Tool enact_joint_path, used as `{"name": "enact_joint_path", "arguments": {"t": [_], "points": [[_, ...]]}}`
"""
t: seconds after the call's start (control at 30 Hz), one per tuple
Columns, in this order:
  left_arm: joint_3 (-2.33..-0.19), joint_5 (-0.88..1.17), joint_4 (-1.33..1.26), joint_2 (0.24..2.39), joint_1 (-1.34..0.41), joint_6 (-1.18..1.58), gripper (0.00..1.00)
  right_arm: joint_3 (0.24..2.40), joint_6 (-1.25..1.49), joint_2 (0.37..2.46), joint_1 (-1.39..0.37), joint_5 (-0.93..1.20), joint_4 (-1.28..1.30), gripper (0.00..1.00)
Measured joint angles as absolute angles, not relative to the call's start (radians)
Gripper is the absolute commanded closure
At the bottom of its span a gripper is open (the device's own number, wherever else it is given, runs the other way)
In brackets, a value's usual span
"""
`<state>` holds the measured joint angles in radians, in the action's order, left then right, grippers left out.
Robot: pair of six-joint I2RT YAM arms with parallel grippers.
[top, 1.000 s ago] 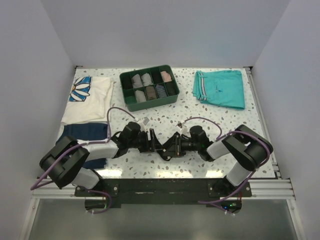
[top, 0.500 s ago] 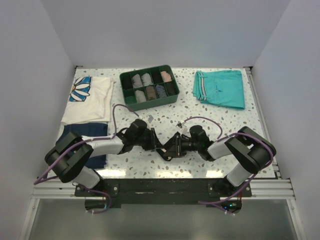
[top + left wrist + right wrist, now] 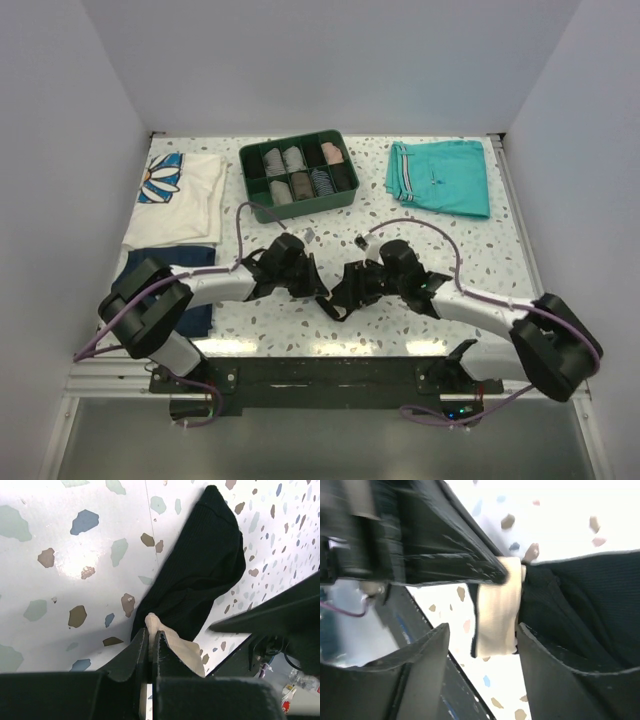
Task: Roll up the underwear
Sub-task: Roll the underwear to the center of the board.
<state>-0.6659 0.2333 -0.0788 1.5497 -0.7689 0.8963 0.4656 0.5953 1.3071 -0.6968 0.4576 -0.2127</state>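
**Rolling barely begun: briefs folded into a strip, no roll formed**

Pinching the beige waistband end, the left gripper [image 3: 151, 633] has its jaws shut tight on the underwear [image 3: 200, 575]. The garment lies on the speckled table [image 3: 520, 250] near the front edge, between the two arms. In the left wrist view it stretches away from the fingers as a long, narrow black strip, loosely creased and flat on the surface.

The right gripper [image 3: 482, 630] stands with its jaws spread wide, one on either side of the same beige end, and neither appears to press the cloth. It looks ready to take hold but has not clamped.

By my reading the briefs have been narrowed lengthwise. The winding into a tight bundle, like the small rolls in the green tray [image 3: 300, 210], is not yet done. Placing may follow, though the task names only the rolling.

No brand, label or legible writing shows on the underwear, the tray, the teal shorts [image 3: 440, 178] or the arms. The white shirt [image 3: 180, 195] carries a daisy print, with no letters I can read.
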Motion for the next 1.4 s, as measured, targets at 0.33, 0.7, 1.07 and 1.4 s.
{"name": "enact_joint_path", "arguments": {"t": [0.33, 0.7, 1.07, 1.4], "points": [[-0.702, 0.232, -0.058, 1.582, -0.782, 0.894, 1.0, 0.676, 0.355, 1.145, -0.907, 0.067, 0.229, 0.23], [-0.723, 0.231, -0.028, 1.591, -0.782, 0.894, 1.0, 0.786, 0.293, 1.393, -1.171, -0.264, 0.355, 0.23], [-0.723, 0.231, -0.027, 1.591, -0.782, 0.894, 1.0, 0.862, 0.266, 1.536, -1.243, -0.379, 0.35, 0.43], [-0.723, 0.231, -0.019, 1.591, -0.781, 0.894, 1.0, 0.846, 0.297, 1.559, -1.245, -0.429, 0.315, 0.8]]}}
